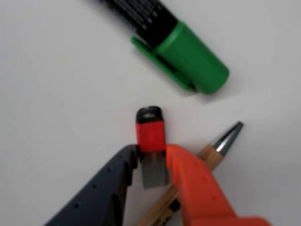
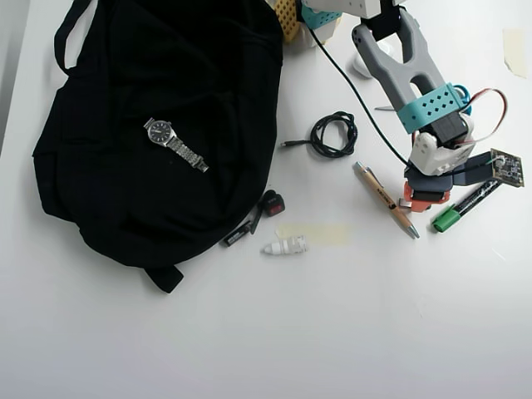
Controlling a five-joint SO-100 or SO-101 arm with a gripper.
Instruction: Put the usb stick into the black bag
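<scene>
In the wrist view the fingers (image 1: 153, 160), one dark and one orange, are clamped on the usb stick's (image 1: 151, 141) silver end, just over the white counter (image 1: 56, 94). A pen (image 1: 214, 153) lies beside, a green-capped marker (image 1: 183, 52) beyond. Overhead, the black bag (image 2: 158, 125) sits well apart at left, a watch (image 2: 174, 144) on it.

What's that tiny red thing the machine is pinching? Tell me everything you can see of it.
It is the usb stick: a tiny flat stick with a red plastic-looking middle, a dark rounded cap end and a grey metal plug end. In the wrist view it stands lengthwise between the end effector, whose dark finger and orange finger press its sides. A wooden pen lies just beside it on the white table. The overhead view hides all but its metal end under the arm.
</scene>
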